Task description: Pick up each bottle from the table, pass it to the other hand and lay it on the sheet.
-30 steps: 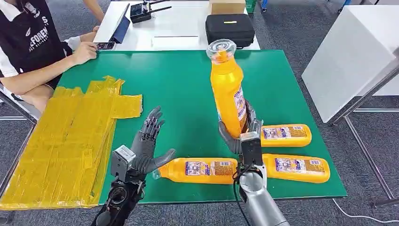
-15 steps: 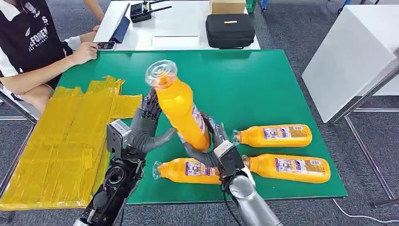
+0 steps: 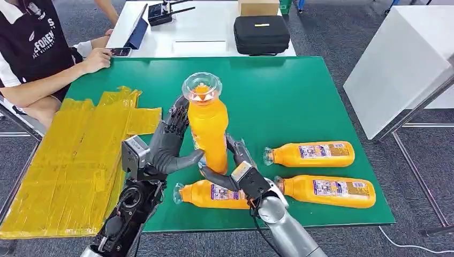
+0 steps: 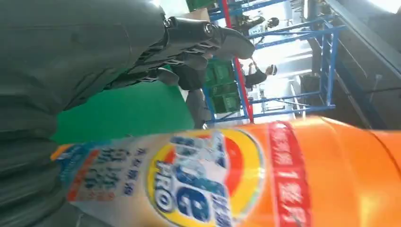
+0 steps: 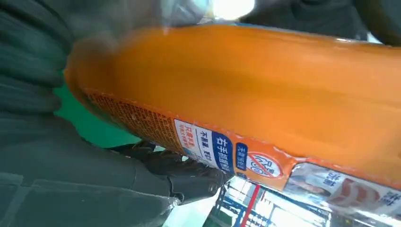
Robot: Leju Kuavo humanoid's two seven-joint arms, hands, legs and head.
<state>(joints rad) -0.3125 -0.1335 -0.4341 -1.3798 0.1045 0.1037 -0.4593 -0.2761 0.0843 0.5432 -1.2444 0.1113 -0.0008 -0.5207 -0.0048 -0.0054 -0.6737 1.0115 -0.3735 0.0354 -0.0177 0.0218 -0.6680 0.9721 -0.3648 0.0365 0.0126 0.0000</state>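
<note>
Upright bottle (image 3: 207, 131) sits between both hands' fingers (image 3: 172, 128), apparently touching each.

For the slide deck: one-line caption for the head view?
Handover over the green table: right hand holds an upright orange bottle as left hand closes on it; three bottles lie nearby.

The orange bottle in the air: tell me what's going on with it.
The right hand holds the upright orange bottle near its base above the green table. The left hand is at its side, thumb against it, so a handover looks underway. Three more bottles lie on the table; the yellow sheet holds none yet.
</note>
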